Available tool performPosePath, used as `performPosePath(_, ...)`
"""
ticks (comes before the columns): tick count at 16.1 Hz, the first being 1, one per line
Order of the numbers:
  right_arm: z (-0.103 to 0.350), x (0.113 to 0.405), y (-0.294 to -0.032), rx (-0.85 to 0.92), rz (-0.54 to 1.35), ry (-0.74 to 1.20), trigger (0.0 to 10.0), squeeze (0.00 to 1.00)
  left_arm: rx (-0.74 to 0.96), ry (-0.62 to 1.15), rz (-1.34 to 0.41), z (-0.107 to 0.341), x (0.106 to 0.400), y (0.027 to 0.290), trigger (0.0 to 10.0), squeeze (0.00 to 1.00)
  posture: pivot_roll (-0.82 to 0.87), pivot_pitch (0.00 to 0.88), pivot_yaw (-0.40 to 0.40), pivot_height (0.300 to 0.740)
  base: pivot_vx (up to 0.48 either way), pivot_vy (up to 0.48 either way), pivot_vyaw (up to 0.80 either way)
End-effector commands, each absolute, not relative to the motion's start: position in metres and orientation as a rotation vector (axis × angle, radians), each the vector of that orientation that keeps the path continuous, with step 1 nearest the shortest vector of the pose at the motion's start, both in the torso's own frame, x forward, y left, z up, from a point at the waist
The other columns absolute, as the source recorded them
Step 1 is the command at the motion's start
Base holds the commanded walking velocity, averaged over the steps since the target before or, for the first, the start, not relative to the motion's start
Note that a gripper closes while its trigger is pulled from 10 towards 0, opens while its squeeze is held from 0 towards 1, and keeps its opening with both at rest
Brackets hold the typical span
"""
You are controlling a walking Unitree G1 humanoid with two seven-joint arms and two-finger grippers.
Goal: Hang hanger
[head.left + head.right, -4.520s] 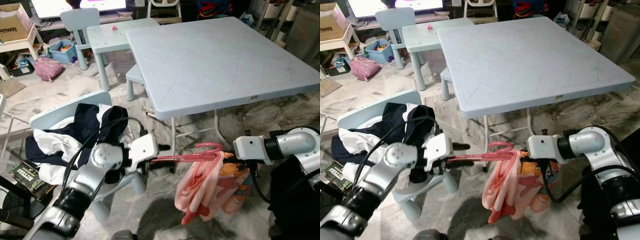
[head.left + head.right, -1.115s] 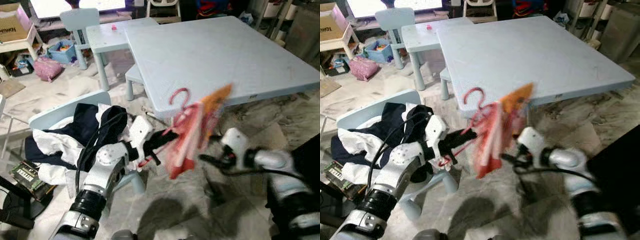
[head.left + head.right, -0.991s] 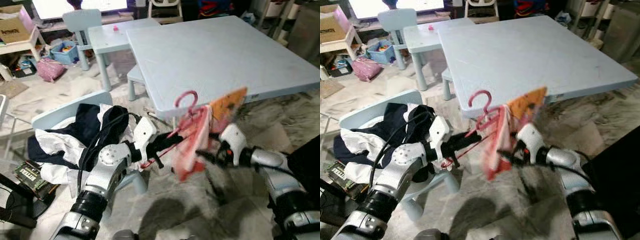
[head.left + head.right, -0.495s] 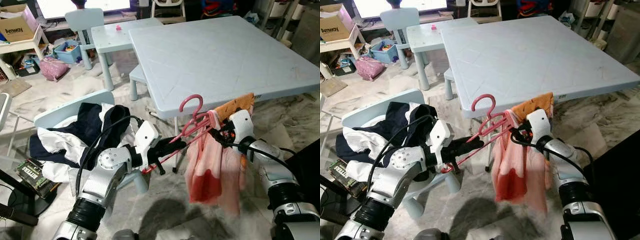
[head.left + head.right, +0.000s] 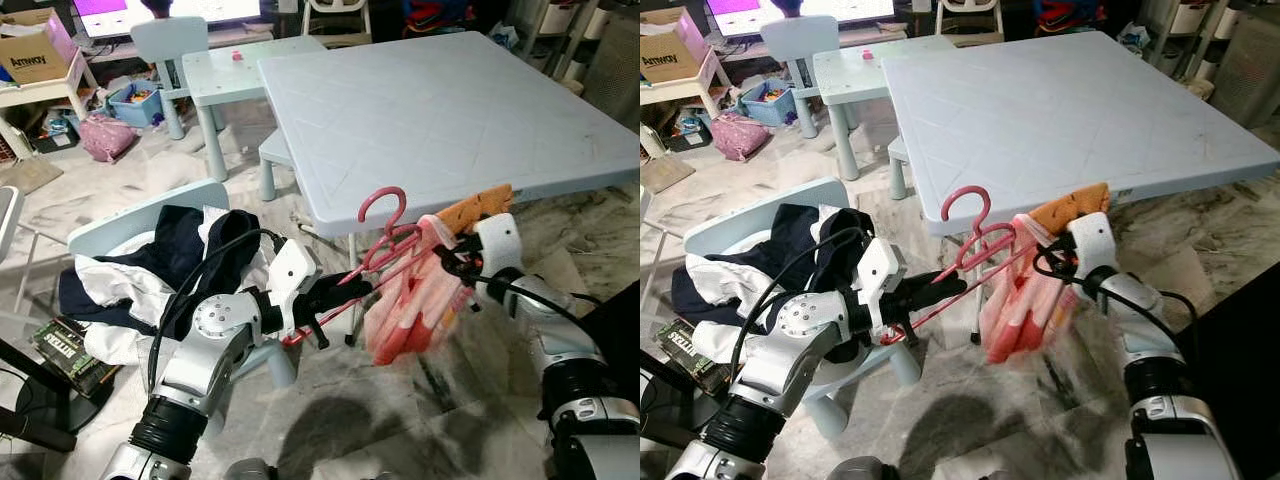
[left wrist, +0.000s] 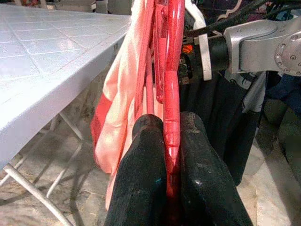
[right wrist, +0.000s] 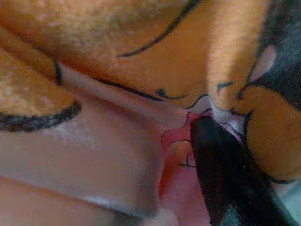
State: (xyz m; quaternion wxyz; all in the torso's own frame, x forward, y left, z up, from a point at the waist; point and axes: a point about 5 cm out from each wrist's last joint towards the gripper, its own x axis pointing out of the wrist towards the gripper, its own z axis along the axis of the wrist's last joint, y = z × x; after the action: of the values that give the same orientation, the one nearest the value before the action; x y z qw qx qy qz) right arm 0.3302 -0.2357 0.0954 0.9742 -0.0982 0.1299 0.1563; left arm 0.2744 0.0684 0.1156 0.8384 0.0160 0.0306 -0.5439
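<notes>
A pink plastic hanger (image 5: 385, 225) stands hook-up in front of the big table's near edge, with a pink and orange child's garment (image 5: 410, 315) draped on it. My left gripper (image 5: 335, 290) is shut on one end of the hanger; in the left wrist view the red bar (image 6: 170, 117) sits pinched between the two black fingers (image 6: 146, 179). My right gripper (image 5: 448, 264) holds the garment under the orange cloth (image 5: 475, 207). The right wrist view has cloth pressed against a black finger (image 7: 225, 174). The garment looks blurred and bunched.
The large pale blue table (image 5: 450, 110) stands just behind the hanger. A child's chair heaped with dark and white clothes (image 5: 170, 255) is at my left. A small table (image 5: 230, 65), another chair (image 5: 165, 40), a box (image 5: 35, 55) and a pink bag (image 5: 100, 135) lie further back.
Over several seconds both arms raised the hanger from lying flat to hook-up. In the last half second the hanging garment swung up and bunched; the grippers barely moved.
</notes>
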Motion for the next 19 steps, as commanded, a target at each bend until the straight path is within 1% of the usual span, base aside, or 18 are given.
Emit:
performPosePath(1,0.103,0.334,-0.241,-0.22,0.29,0.236,0.0,0.0,0.066,0.042,-1.148,0.119,0.275,0.068,0.0,0.0,-0.06,0.011,0.026,0.74,0.0,0.0,0.0)
performPosePath(5,0.109,0.336,-0.25,-0.228,0.228,0.212,0.0,0.0,0.075,0.046,-1.145,0.117,0.276,0.068,0.0,0.0,-0.06,0.003,0.024,0.74,0.0,0.0,0.0)
performPosePath(10,0.117,0.34,-0.26,-0.231,0.145,0.178,0.0,0.0,0.113,0.036,-1.093,0.114,0.281,0.073,0.0,0.0,-0.06,0.0,0.016,0.74,0.0,0.0,0.0)
performPosePath(11,0.121,0.341,-0.265,-0.224,0.1,0.159,0.0,0.0,0.137,0.046,-1.069,0.112,0.283,0.075,0.0,0.0,-0.06,0.0,0.014,0.74,0.0,0.0,0.0)
performPosePath(13,0.131,0.343,-0.27,-0.241,0.05,0.103,0.0,0.0,0.218,0.087,-1.026,0.103,0.287,0.08,0.0,0.0,-0.06,0.0,0.014,0.74,0.0,0.0,0.0)
performPosePath(14,0.147,0.347,-0.269,-0.259,0.022,0.027,0.0,0.0,0.253,0.106,-1.01,0.097,0.287,0.084,0.0,0.0,-0.06,0.0,0.015,0.74,0.0,0.0,0.0)
performPosePath(16,0.158,0.35,-0.27,-0.232,-0.017,-0.025,0.0,0.0,0.25,0.116,-1.013,0.095,0.285,0.084,0.0,0.0,-0.07,0.0,0.017,0.74,0.0,0.0,0.0)
performPosePath(17,0.17,0.355,-0.272,-0.205,-0.071,-0.071,0.0,0.0,0.273,0.117,-1.038,0.092,0.281,0.082,0.0,0.0,-0.06,0.0,0.015,0.74,0.0,0.0,0.0)
performPosePath(19,0.18,0.36,-0.272,-0.179,-0.12,-0.111,0.0,0.0,0.266,0.113,-1.079,0.093,0.275,0.08,0.0,0.0,-0.06,0.0,0.015,0.74,0.0,0.0,0.0)
